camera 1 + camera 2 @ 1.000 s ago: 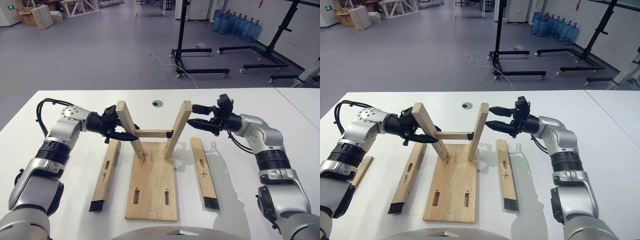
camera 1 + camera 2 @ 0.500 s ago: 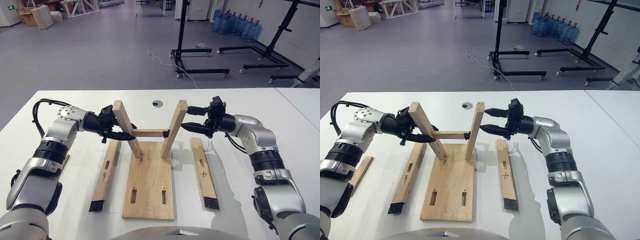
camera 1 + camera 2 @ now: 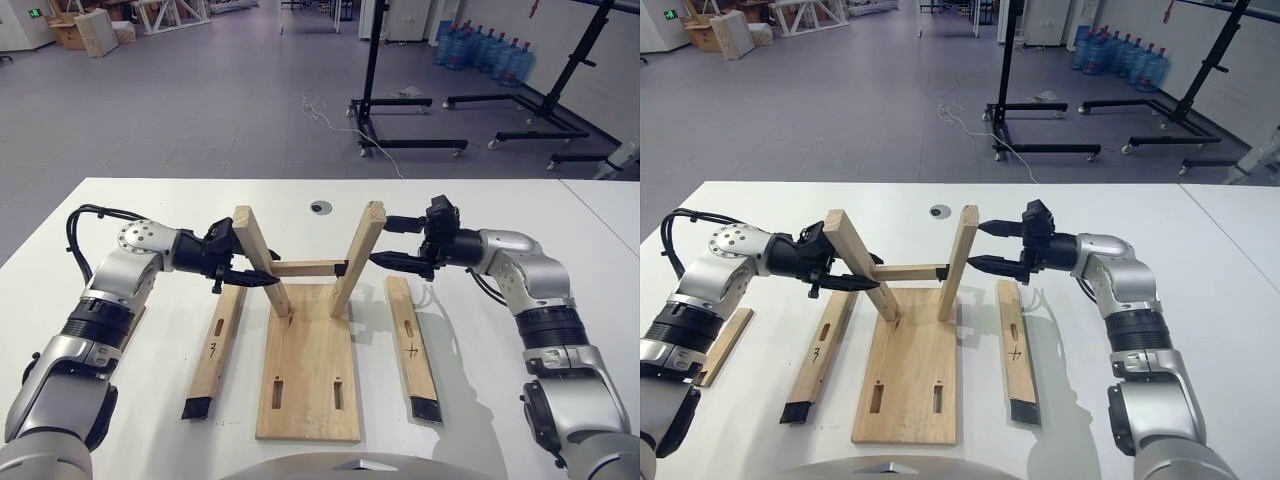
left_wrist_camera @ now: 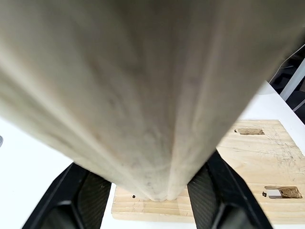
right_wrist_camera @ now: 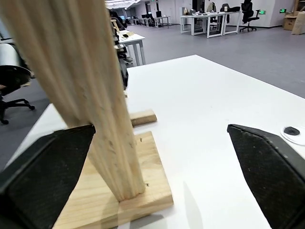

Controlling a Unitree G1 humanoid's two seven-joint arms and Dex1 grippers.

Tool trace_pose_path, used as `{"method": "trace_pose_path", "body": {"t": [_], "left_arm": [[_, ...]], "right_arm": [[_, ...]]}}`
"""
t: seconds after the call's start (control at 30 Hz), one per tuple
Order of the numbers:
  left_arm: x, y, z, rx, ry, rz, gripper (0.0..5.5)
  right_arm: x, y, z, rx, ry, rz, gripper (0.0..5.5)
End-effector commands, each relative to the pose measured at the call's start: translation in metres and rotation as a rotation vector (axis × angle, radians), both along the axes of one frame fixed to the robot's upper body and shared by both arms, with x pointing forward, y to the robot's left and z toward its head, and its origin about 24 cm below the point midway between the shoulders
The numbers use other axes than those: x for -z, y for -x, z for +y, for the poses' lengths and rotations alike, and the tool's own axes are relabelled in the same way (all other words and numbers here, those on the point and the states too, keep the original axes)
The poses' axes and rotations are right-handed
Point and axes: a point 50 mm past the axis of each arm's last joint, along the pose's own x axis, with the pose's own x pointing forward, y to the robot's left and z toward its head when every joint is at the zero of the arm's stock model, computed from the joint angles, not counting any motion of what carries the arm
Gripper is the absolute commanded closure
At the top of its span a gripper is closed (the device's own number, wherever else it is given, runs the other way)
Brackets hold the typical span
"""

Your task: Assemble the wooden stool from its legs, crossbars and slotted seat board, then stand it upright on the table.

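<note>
The slotted seat board lies flat on the white table. Two legs stand slanted in its far slots, joined by a short crossbar. My left gripper is shut on the left leg, which rises between its dark fingers in the left wrist view. My right gripper is open, with its tips just to the right of the right leg. In the right wrist view that leg stands close to one finger, far from the other.
Two loose slotted legs lie flat beside the board, one on the left and one on the right. A short wooden piece lies under my left forearm. A round grommet sits in the table behind the legs.
The camera has shifted slightly. My right gripper has moved left, and its open fingers are close to the right leg. My left gripper keeps its hold on the left leg.
</note>
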Motion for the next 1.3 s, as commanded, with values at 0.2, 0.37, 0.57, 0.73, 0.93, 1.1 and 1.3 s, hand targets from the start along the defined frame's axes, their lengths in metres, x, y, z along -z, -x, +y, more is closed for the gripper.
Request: {"method": "trace_pose_path", "body": {"t": [0.2,0.37,0.57,0.73,0.93,1.1,1.3], "left_arm": [[0.041,0.019,0.001,0.005,-0.204,0.095,3.47],[0.021,0.007,0.004,-0.078,-0.116,0.079,2.55],[-0.006,0.0,0.011,-0.134,-0.054,-0.004,1.93],[-0.004,0.013,0.035,-0.172,-0.124,-0.018,1.93],[-0.011,0.049,0.069,-0.359,-0.103,-0.065,1.93],[-0.008,0.071,0.119,-0.906,-0.194,-0.168,1.93],[0.031,0.135,0.156,-1.322,-0.236,-0.08,1.93]], "right_arm": [[-0.023,-0.004,-0.042,0.165,0.003,-0.071,0.37],[-0.024,-0.006,-0.038,0.173,-0.014,-0.088,0.37],[-0.018,-0.001,-0.032,0.155,-0.028,-0.075,0.37],[-0.02,0.002,-0.036,0.172,-0.028,-0.089,0.37],[-0.02,0.01,-0.041,0.233,-0.075,-0.1,0.37],[-0.016,0.025,-0.046,0.326,-0.09,-0.111,0.37],[-0.009,0.029,-0.055,0.829,-0.281,-0.209,0.37]]}}
